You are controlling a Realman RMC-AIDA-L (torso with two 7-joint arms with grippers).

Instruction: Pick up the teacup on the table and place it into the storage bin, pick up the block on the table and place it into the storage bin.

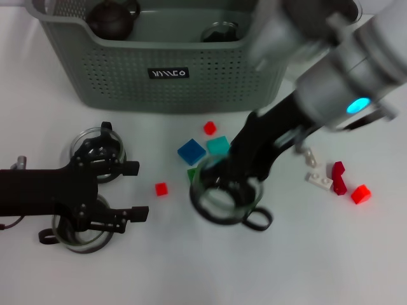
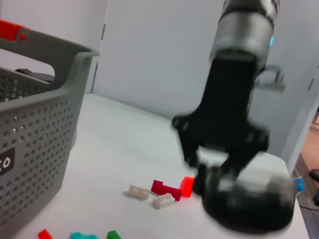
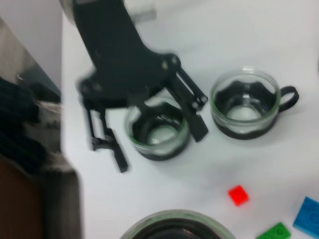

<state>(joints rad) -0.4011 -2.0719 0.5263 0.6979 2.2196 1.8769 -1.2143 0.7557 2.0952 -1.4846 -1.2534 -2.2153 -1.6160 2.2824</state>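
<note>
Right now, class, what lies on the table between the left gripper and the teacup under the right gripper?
In the head view, only a small red block lies between the left gripper and that teacup; otherwise bare table.

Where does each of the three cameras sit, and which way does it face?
Head: above, looking down at the storage bin, both arms showing.
Left wrist: low over the table, facing the right gripper on a teacup.
Right wrist: looks down at the left gripper over two teacups.
Head and left wrist share the bin and red blocks.

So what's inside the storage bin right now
A dark brown teapot and a glass teacup sit in the storage bin. The right arm covers its right end.
</note>
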